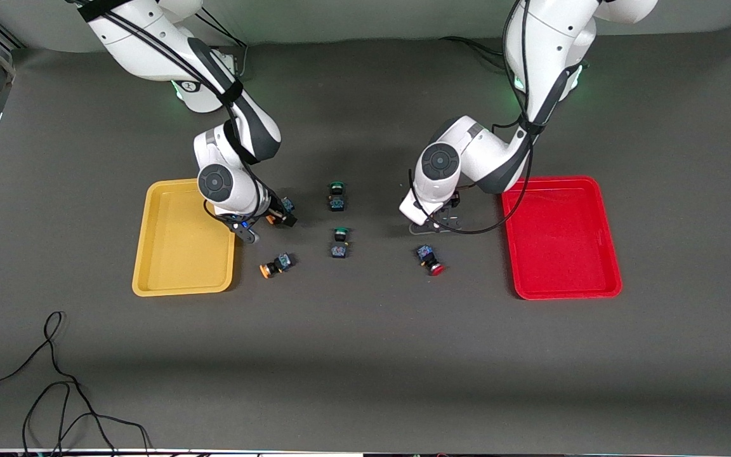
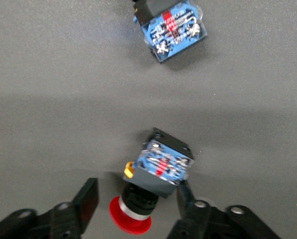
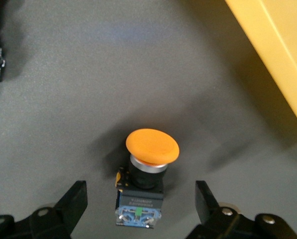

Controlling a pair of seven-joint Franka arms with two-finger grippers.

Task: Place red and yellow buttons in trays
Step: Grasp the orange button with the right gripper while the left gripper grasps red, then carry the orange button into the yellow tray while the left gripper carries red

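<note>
My right gripper [image 1: 269, 223] is open, low over the table beside the yellow tray [image 1: 183, 238]. An orange-yellow button [image 3: 147, 167] lies between its fingers [image 3: 74, 200], apart from both; it also shows in the front view [image 1: 285, 206]. A second orange-yellow button [image 1: 275, 265] lies nearer the camera. My left gripper [image 1: 434, 222] is open, low beside the red tray [image 1: 562, 238]. A red button [image 2: 153, 181] lies between its fingers [image 2: 86, 201], hidden in the front view. The second red button [image 1: 430, 259] lies nearer the camera; its blue underside shows in the left wrist view [image 2: 172, 30]. Both trays hold nothing.
Two green-capped buttons [image 1: 337, 195] [image 1: 340, 242] lie mid-table between the arms. The yellow tray's rim [image 3: 275, 55] shows close to my right gripper. A loose black cable [image 1: 54, 387] lies near the table's front edge at the right arm's end.
</note>
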